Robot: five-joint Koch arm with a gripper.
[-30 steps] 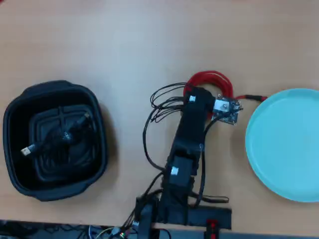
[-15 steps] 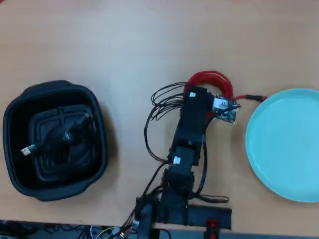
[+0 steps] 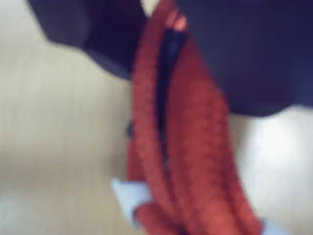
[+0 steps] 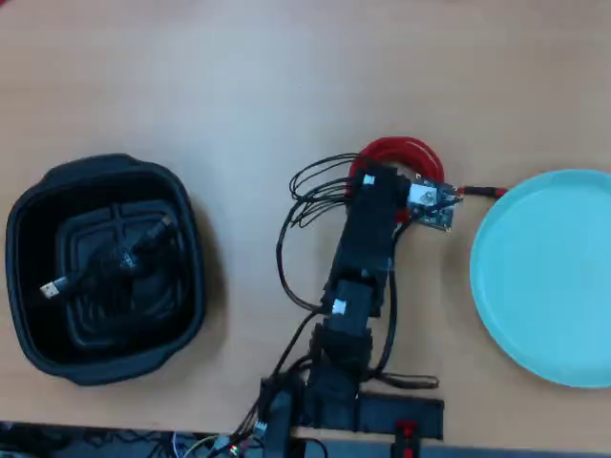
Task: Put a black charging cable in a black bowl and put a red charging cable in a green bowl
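In the overhead view the black charging cable (image 4: 113, 260) lies inside the black bowl (image 4: 103, 267), on the ribbed floor, and one metal-tipped plug points to about 8 o'clock. This bowl stands on the table (image 4: 239, 86) at the 9 o'clock side of the picture. The green bowl (image 4: 549, 277) stands at the 3 o'clock side, cut by the picture edge, and nothing lies in it.

The red charging cable (image 4: 406, 157) is near the middle of the table, between the two bowls and closer to the green one. Its coil shows at 12 o'clock of the arm's head, and one dark plug end reaches toward 3 o'clock, almost to the rim of the green bowl. The tool (image 4: 396, 186) is over the coil, under the arm.

In the wrist view the red strands (image 3: 190, 142) fill the middle, very blurred, between dark shapes at the top. A white tie (image 3: 131, 195) shows at about 7 o'clock. Whether the tool is apart or clamped on the cable cannot be told.
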